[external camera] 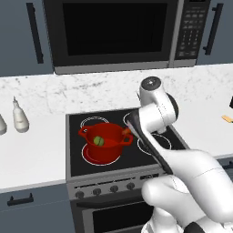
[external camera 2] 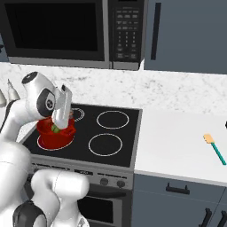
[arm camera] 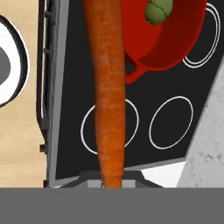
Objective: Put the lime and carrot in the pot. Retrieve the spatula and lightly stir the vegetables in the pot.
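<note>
Holding the carrot (arm camera: 109, 92) clamped between its fingers, the gripper (external camera: 129, 129) hangs just beside the right-hand loop handle of the pot (external camera: 103, 146), above the cooktop (external camera 2: 128, 137). In the hand view the carrot runs lengthwise straight away from the fingers, its far end reaching past the pot's rim, so the long axis points toward the pot's mouth but lies a little to one side of its middle. The lime (external camera: 98, 141) already sits inside the pot, which stands on the front-left burner ring. The coming drop likely turns on shifting the carrot further over the opening, since its length roughly matches the pot's width and it could catch on the rim. Whether the tip is already over the opening is hard to tell. The spatula (external camera 2: 215, 148) lies well apart, near the right edge of the counter (external camera 2: 177, 142). Two bottles (external camera: 19, 117) stand on the counter left of the stove, clear of the path.
</note>
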Controlling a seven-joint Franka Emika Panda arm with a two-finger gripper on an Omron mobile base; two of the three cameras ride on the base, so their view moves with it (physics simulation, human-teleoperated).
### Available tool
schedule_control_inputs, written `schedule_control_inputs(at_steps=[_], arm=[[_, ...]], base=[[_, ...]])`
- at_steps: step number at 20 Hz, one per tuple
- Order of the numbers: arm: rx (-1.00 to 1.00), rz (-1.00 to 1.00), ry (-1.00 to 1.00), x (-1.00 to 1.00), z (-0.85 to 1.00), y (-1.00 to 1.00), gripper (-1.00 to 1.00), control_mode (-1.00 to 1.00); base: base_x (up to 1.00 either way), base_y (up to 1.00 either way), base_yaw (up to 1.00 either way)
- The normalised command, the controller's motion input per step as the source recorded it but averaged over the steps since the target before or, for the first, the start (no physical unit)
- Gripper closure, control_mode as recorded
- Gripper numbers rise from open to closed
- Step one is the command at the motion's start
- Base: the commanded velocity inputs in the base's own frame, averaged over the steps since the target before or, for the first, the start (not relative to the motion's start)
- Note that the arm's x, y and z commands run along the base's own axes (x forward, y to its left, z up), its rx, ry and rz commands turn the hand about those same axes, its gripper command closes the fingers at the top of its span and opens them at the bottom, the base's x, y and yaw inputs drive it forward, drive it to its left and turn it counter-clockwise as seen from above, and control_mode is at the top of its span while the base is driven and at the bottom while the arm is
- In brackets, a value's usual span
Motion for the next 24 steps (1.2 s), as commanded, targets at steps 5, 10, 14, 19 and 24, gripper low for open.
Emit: schedule_control_inputs(at_steps=[5,10,14,19,24], arm=[[-0.05,0.01,0.25,0.49,-0.03,0.73,1.0,-1.0],[-0.18,0.0,0.13,0.33,-0.67,0.05,1.0,-1.0],[-0.19,0.0,0.07,0.23,-0.63,0.0,1.0,-1.0],[-0.14,0.0,0.0,0.34,-0.15,0.03,1.0,-1.0],[-0.07,0.0,0.0,0.34,0.0,0.0,1.0,-1.0]], base=[[0.0,0.0,0.0],[0.0,0.0,0.0],[0.0,0.0,0.0],[0.0,0.0,0.0],[0.0,0.0,0.0]])
